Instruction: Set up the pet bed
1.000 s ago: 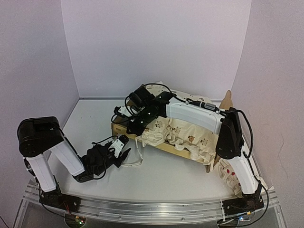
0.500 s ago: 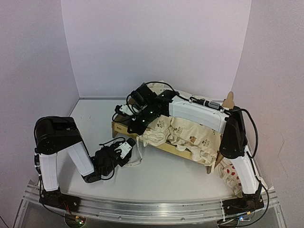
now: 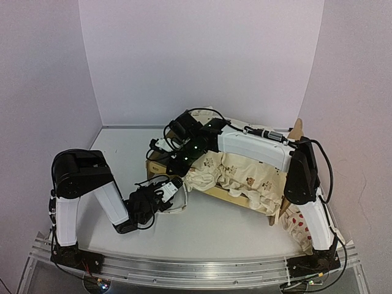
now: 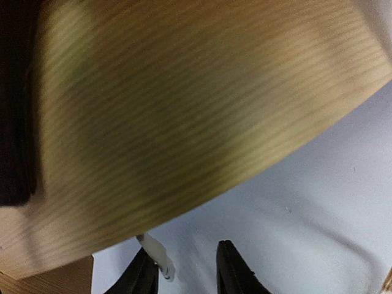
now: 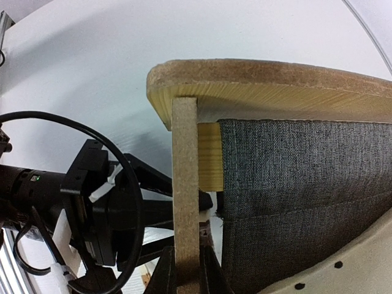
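Observation:
The pet bed point(image 3: 157, 168) of light plywood stands right of centre, a cream animal-print cushion point(image 3: 239, 171) draped over it. My right gripper point(image 3: 173, 162) reaches over the bed and is shut on the edge of its left end board point(image 5: 185, 184). Its fingers point(image 5: 165, 277) clamp that board beside the dark grey base point(image 5: 294, 196). My left gripper point(image 3: 177, 185) is low at the same end, open and empty. In the left wrist view its fingertips point(image 4: 233, 272) are apart just under the blurred plywood point(image 4: 184, 110). A white strip point(image 4: 153, 251) hangs by the left finger.
A small white red-dotted pillow point(image 3: 297, 225) lies by the right arm's base. A loop of the cushion's tie point(image 3: 177, 207) lies on the table point(image 3: 214, 239) near the left gripper. Walls close in behind and on both sides.
My left arm has moved right and forward, bringing its gripper up to the bed's left end board. The right gripper has kept its hold on that board.

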`<state>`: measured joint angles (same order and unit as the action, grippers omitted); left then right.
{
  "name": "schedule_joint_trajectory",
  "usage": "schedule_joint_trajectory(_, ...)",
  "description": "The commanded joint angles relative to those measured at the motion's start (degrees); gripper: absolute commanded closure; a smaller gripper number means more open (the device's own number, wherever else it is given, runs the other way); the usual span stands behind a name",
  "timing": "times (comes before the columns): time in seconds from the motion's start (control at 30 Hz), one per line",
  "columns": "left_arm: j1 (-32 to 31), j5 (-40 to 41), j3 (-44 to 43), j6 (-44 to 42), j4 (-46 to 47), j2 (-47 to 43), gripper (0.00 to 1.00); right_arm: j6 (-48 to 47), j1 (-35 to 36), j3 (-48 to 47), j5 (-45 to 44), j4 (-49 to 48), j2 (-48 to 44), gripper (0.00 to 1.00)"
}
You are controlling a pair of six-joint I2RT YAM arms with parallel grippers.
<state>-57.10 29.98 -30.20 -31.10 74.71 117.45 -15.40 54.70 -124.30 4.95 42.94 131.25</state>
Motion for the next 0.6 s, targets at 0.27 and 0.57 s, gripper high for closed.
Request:
schedule_joint_trajectory(0.27,0.41,-1.33,-1.06,-1.42,13.21,-1.59,1.0,4.5,0.04,0.01,-0.39,-3.54,-8.59,1.0)
schedule_joint_trajectory(0.57,0.09,-6.52,4.75,4.91,-0.59,-12.4,1.0,4.79,-0.35,-0.77,-2.4,-3.56,-7.16,1.0)
